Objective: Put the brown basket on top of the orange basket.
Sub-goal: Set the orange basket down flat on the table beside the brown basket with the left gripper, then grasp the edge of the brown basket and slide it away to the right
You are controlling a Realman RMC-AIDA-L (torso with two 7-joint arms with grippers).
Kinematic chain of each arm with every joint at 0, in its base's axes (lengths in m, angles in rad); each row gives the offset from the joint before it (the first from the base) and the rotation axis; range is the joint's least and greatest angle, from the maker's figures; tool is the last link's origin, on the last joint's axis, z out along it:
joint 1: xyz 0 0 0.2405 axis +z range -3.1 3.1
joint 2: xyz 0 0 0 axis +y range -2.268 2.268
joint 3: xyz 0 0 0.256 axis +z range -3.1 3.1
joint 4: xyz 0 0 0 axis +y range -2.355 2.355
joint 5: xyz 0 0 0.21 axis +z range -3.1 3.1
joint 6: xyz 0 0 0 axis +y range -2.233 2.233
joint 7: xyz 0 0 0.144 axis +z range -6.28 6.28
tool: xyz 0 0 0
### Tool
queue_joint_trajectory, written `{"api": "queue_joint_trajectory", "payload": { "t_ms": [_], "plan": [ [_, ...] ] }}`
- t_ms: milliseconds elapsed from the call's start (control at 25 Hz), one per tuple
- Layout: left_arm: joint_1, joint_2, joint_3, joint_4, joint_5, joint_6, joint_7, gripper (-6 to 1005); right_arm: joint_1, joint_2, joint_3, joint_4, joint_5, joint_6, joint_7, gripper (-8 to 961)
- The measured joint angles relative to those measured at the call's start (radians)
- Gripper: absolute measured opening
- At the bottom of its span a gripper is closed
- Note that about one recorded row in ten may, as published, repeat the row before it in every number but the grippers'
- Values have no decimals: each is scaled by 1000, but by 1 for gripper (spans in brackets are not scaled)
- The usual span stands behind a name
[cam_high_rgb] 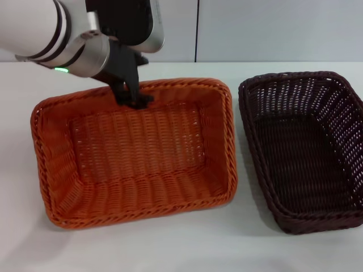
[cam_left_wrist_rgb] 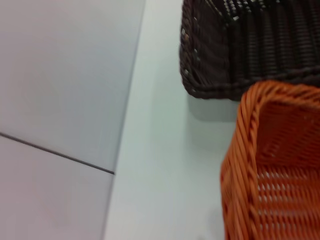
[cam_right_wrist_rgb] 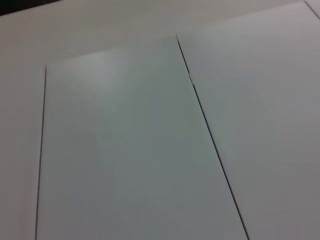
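Observation:
The orange basket (cam_high_rgb: 136, 153) stands on the white table at the left in the head view. Its corner also shows in the left wrist view (cam_left_wrist_rgb: 270, 165). The brown basket (cam_high_rgb: 306, 147) stands to its right, a small gap between them, and shows in the left wrist view (cam_left_wrist_rgb: 250, 45) too. Both are empty. My left gripper (cam_high_rgb: 133, 97) reaches down from the upper left and is opening at the far rim of the orange basket, near the rim's middle. My right gripper is out of view; its wrist view shows only wall panels.
The white table (cam_high_rgb: 170, 243) has bare surface in front of both baskets and to the far left. A grey panelled wall (cam_high_rgb: 272, 28) runs behind the table's far edge. The brown basket's right end reaches the head view's right edge.

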Motion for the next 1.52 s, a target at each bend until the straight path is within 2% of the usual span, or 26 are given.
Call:
{"api": "queue_joint_trajectory", "payload": {
  "t_ms": [120,160,520,560,640,680,720,800,960,1040,1080,1120,1160,1200,1240,1280,1320,1400,1440,1480,1520],
  "plan": [
    [0,0,0,0,0,0,0,724,-3,0,3,1,0,-5,14,822],
    [7,0,3,-38,7,17,-3,786,-4,0,4,1,0,-5,15,822],
    [24,-2,4,-100,0,53,-13,785,-7,-1,4,4,-1,-5,15,822],
    [64,-2,5,-144,-1,153,-57,785,-7,0,5,5,0,-5,15,822],
    [105,-2,4,-167,1,246,-95,784,-8,2,8,7,3,-5,15,822],
    [145,-3,7,-182,0,341,-137,784,-8,2,8,7,3,-5,15,822],
    [211,-4,18,-197,-1,505,-211,784,-9,2,9,7,4,-5,15,822],
    [310,-2,46,-201,-3,742,-303,784,-9,2,9,8,4,-2,15,822],
    [535,0,144,-141,-32,1308,-485,783,-5,2,10,7,5,-2,10,822],
    [624,1,206,-45,-56,1610,-572,783,4,-1,11,7,6,-2,10,822],
    [624,1,206,-45,-56,1610,-572,783,4,-1,11,7,6,-2,10,822],
    [663,2,265,85,-64,1888,-639,783,7,-1,13,8,6,-2,10,822],
    [696,2,303,194,-65,2099,-699,782,12,-1,16,7,6,-3,10,822],
    [706,1,319,250,-65,2205,-739,782,17,-1,19,6,6,-4,9,822],
    [720,-2,341,395,-67,2406,-868,782,27,-2,23,4,6,-4,9,822],
    [720,-2,341,395,-67,2406,-868,782,27,-2,23,4,6,-4,9,822],
    [721,-2,348,466,-69,2493,-941,782,32,-2,25,3,6,-3,8,822],
    [697,-2,351,636,-70,2603,-1060,781,45,-2,31,3,6,-2,8,822],
    [656,-2,347,817,-72,2693,-1136,781,54,-2,35,0,6,-3,8,822],
    [656,-2,347,817,-72,2693,-1136,781,54,-2,35,0,6,-3,8,822],
    [631,-4,346,916,-75,2739,-1160,781,57,-2,36,-6,6,-5,8,822]
  ]
}}
